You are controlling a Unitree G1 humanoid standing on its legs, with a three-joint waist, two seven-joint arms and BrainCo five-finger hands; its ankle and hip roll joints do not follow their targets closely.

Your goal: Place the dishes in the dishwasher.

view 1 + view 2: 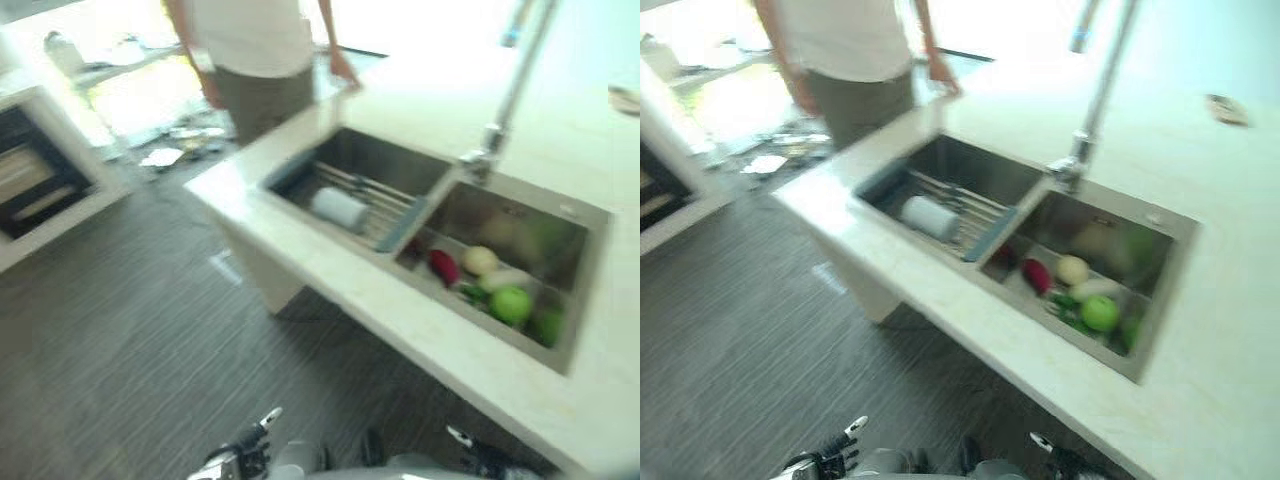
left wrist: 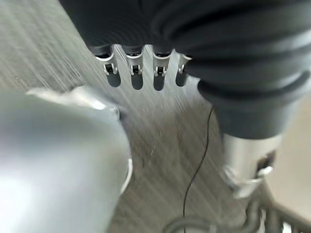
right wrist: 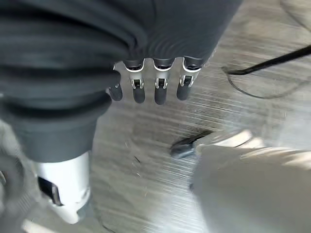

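My left hand [image 2: 141,73] and right hand [image 3: 155,85] hang empty over grey wood-grain floor, fingers straight. At two o'clock, a steel double sink [image 1: 560,350] in pale stone holds a white cylindrical cup [image 1: 340,209] on its ribbed rack.

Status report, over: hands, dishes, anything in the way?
Both hands low, open, empty: left hand, right hand. White dish on sink rack. Person beyond counter.

Head views are smearing with motion blur; strong daylight from behind the person [image 1: 255,60] is blowing out the far countertop [image 1: 590,140]. Wrist views are running evenly lit, floor [image 2: 160,126] streaking.
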